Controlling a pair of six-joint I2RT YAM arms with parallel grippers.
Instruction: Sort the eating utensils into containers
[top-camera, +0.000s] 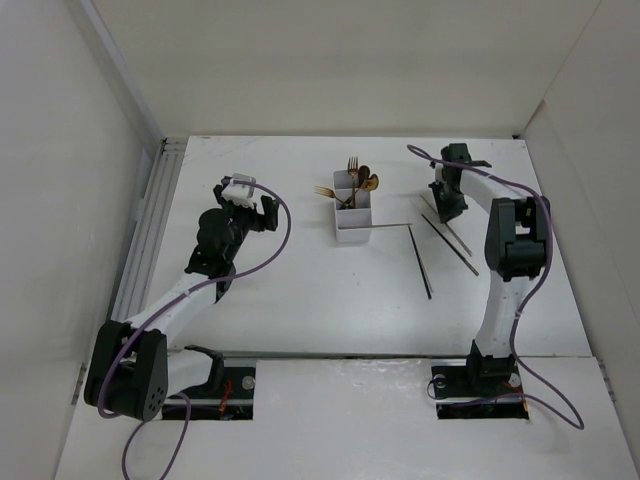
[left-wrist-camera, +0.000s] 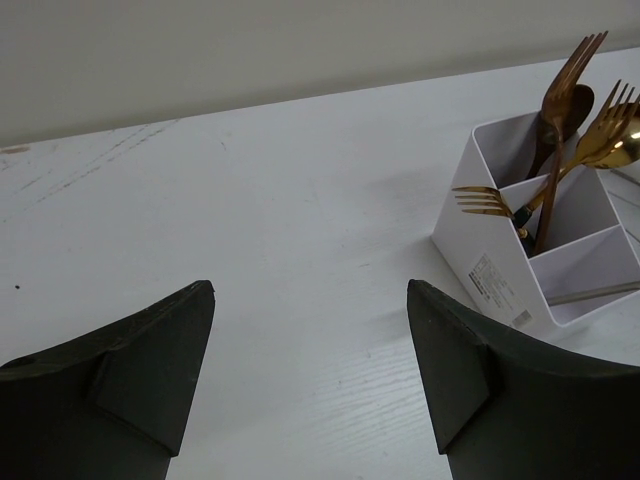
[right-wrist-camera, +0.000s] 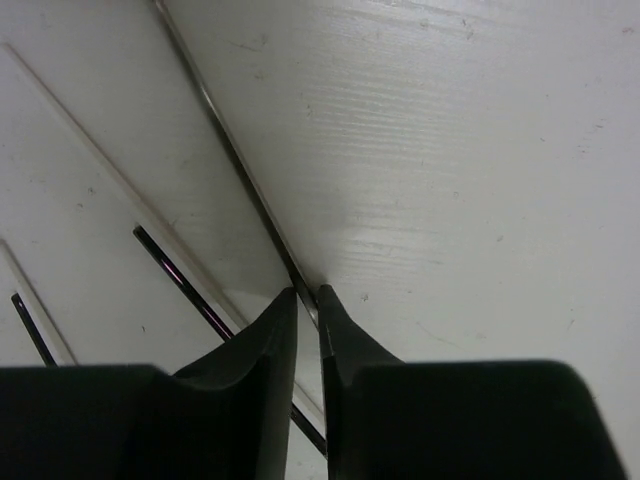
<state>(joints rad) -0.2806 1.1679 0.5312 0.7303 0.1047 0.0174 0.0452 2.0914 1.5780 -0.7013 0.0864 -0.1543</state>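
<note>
The white three-compartment box (top-camera: 352, 232) stands mid-table and also shows in the left wrist view (left-wrist-camera: 486, 262). Gold forks and spoons (top-camera: 356, 180) stand in its two far compartments (left-wrist-camera: 560, 110). A silvery chopstick (top-camera: 392, 225) lies across the near compartment and sticks out to the right. A dark chopstick (top-camera: 421, 262) lies right of the box, and more chopsticks (top-camera: 455, 240) lie beyond it. My right gripper (top-camera: 439, 210) is down on the table, closed on a thin chopstick (right-wrist-camera: 235, 160) at its tips (right-wrist-camera: 307, 293). My left gripper (top-camera: 247, 200) is open and empty left of the box (left-wrist-camera: 310, 285).
Another dark chopstick (right-wrist-camera: 180, 285) lies beside the gripped one in the right wrist view. White walls enclose the table on the left, back and right. A metal rail (top-camera: 150, 220) runs along the left edge. Purple cables hang along both arms.
</note>
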